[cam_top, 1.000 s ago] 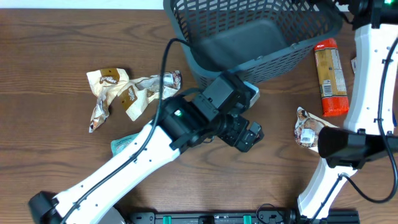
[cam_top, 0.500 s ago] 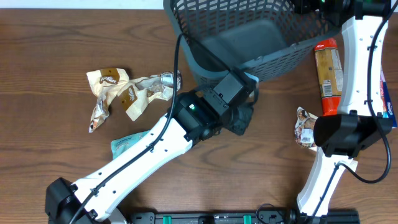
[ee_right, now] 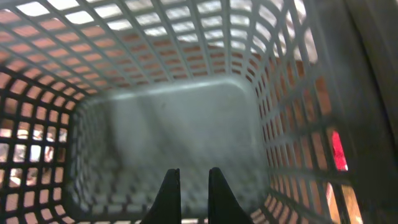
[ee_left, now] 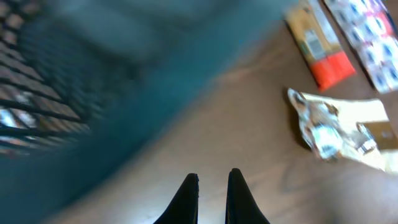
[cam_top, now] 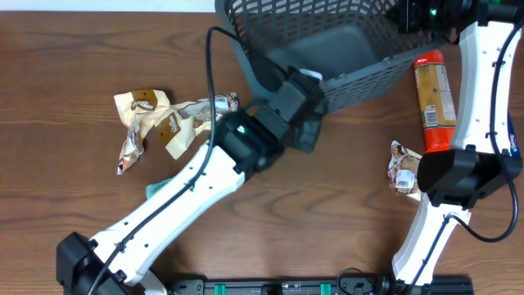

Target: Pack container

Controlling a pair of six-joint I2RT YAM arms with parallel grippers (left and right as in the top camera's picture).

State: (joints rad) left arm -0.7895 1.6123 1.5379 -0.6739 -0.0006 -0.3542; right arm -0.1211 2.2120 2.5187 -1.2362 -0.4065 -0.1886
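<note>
The container, a dark grey-blue lattice basket, stands tilted at the top centre with nothing inside. My left gripper hangs just in front of its near wall, shut and holding nothing. In the left wrist view its fingertips stand over bare wood, with the blurred basket to the left. My right gripper is at the basket's far right corner. In the right wrist view it points down into the basket, shut and holding nothing.
Crumpled tan wrappers lie left of the basket, and a teal packet is partly under my left arm. An orange-ended pack and a crumpled silver packet lie to the right. A blue-white pack shows at the right edge.
Both grippers have shut. My left gripper has swung up and left to the basket's front wall. My right arm has moved to the basket's far right corner.
</note>
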